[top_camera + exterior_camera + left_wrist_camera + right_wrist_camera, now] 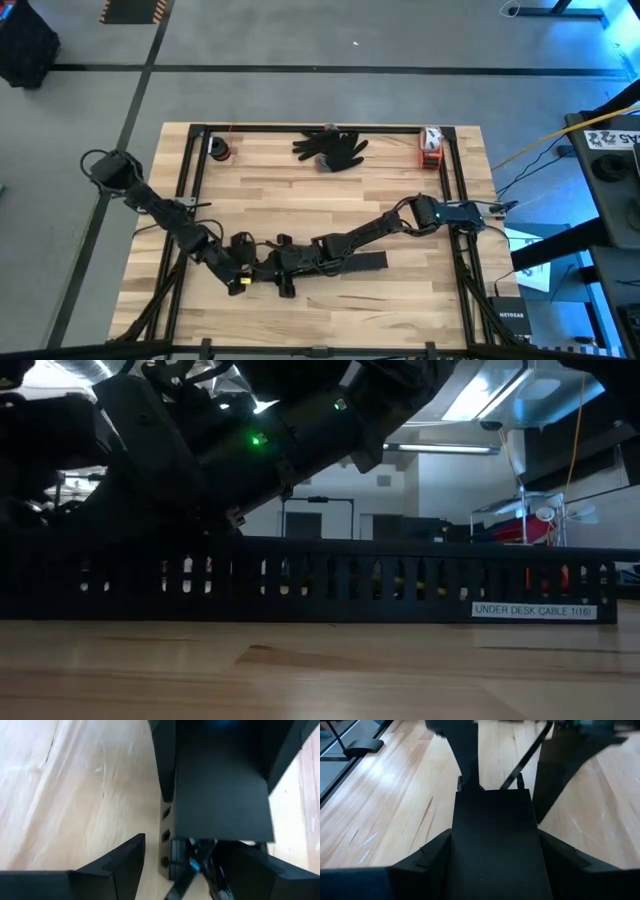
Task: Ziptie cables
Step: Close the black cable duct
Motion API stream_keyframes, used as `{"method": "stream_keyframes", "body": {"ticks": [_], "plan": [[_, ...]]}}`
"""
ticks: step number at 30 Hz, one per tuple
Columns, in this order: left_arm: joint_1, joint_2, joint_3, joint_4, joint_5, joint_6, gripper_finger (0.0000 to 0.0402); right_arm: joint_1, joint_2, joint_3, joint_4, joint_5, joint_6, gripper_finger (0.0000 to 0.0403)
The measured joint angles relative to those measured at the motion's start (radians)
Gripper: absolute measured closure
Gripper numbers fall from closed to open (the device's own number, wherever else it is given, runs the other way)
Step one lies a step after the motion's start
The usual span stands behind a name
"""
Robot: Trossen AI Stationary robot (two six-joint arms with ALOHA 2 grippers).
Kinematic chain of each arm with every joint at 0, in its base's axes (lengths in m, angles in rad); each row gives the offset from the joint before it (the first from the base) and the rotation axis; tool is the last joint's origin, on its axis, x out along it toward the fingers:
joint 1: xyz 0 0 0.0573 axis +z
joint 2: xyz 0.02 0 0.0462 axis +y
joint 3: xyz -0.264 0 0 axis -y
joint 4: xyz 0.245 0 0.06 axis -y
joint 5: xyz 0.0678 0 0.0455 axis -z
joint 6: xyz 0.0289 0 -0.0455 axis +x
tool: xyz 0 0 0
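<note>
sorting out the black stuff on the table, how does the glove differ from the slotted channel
The glove is limp with splayed fingers; the slotted channel is long, straight, rigid. The glove lies at the far edge, the slotted channel near the front. Both are black, on the wooden table.

grey floor (300, 40) with dark tape lines (330, 69) surrounds the wooden desk (330, 200); long ceiling lights (440, 448) glow beyond pale walls (440, 490).

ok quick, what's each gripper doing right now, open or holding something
left gripper: at the end of the black slotted channel; open or closed cannot be told.
right gripper: part open around the black slotted channel.
</note>
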Motion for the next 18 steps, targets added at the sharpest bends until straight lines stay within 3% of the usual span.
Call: {"method": "stream_keyframes", "body": {"ticks": [8, 18], "plan": [[-0.010, -0.060, 0.116, -0.264, 0.033, -0.017, 0.0165, -0.002, 0.000, 0.000, -0.001, -0.008, 0.000, 0.0173], [-0.034, -0.147, 0.223, -0.521, 0.104, -0.173, 0.0164, -0.009, 0.002, 0.014, -0.008, -0.001, 0.004, 0.0173]]}}
